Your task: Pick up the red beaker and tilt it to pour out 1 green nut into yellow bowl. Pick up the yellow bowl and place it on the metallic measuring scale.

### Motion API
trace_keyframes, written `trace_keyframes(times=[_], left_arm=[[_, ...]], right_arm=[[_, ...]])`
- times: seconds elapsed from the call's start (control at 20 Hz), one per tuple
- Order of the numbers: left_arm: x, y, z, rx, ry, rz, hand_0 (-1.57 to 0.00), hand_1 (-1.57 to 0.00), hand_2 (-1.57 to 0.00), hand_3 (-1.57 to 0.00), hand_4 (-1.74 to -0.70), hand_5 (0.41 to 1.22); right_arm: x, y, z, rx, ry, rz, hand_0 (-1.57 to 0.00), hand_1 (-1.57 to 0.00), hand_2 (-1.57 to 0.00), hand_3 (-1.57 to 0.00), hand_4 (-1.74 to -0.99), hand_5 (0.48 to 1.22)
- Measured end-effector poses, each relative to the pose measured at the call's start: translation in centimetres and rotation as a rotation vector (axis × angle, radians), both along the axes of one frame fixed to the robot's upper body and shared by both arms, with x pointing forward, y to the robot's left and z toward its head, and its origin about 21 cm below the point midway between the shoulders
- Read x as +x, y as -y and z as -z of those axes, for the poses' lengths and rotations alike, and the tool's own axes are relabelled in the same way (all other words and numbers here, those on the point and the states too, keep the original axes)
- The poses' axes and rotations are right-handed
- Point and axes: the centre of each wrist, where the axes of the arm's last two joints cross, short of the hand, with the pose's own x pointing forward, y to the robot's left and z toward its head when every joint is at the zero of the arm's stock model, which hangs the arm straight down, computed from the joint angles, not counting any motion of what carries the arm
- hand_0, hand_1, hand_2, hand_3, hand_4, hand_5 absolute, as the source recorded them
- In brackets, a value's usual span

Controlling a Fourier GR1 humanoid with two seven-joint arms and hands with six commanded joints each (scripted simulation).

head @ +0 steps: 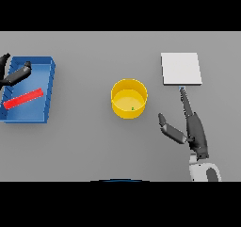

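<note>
The round yellow bowl [129, 99] stands mid-table with a small green nut [132, 109] inside, bare grey table [84, 146] all around. The right hand [192, 127], fingers straight and spread, lies between bowl and flat metallic scale [181, 68], a fingertip near its front edge. The red beaker [23, 99] lies flat in the blue tray [50, 87] at far left, the left hand [14, 74] open above it.

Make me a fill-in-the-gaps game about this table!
1. The tiny green nut lies inside the ____ bowl.
2. The red beaker lies in the ____ tray.
3. The right hand is ____, near the scale.

Missing words: yellow; blue; open
</note>
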Motion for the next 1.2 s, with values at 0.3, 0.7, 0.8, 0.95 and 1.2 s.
trace_keyframes(times=[0.3,0.7,0.8,0.95,1.2], left_arm=[[0.4,0.5,-0.1,-0.03,0.056,0.02,-0.02,-0.02,-0.02,-0.02,-0.78,0.693],[0.2,0.4,0.0,-0.04,0.047,0.02,0.0,0.0,0.0,0.0,-0.8,0.708],[0.1,0.2,-0.2,-0.035,0.044,0.02,0.0,0.0,0.0,0.0,-0.79,0.716],[0.1,0.8,0.0,-0.044,0.045,0.022,0.0,0.0,0.0,0.0,-0.8,0.722],[0.6,0.8,-0.2,-0.033,0.044,0.022,0.0,0.0,0.0,0.0,-0.8,0.718]], right_arm=[[1.4,-0.3,-1.2,-0.123,0.036,-0.137,0.0,0.0,0.0,0.0,-1.202,0.709],[6.0,-1.0,-5.0,-0.599,0.071,-0.377,0.0,0.0,0.0,0.0,-1.278,0.669],[6.8,-1.6,-5.6,-0.727,0.084,-0.459,0.0,0.0,0.0,0.0,-1.276,0.666],[8.2,-3.1,-6.6,-0.832,0.103,-0.561,0.0,0.0,0.0,0.0,-1.271,0.658],[9.9,-4.5,-6.4,-0.938,0.089,-0.687,0.0,0.0,0.0,0.0,-1.277,0.677]])
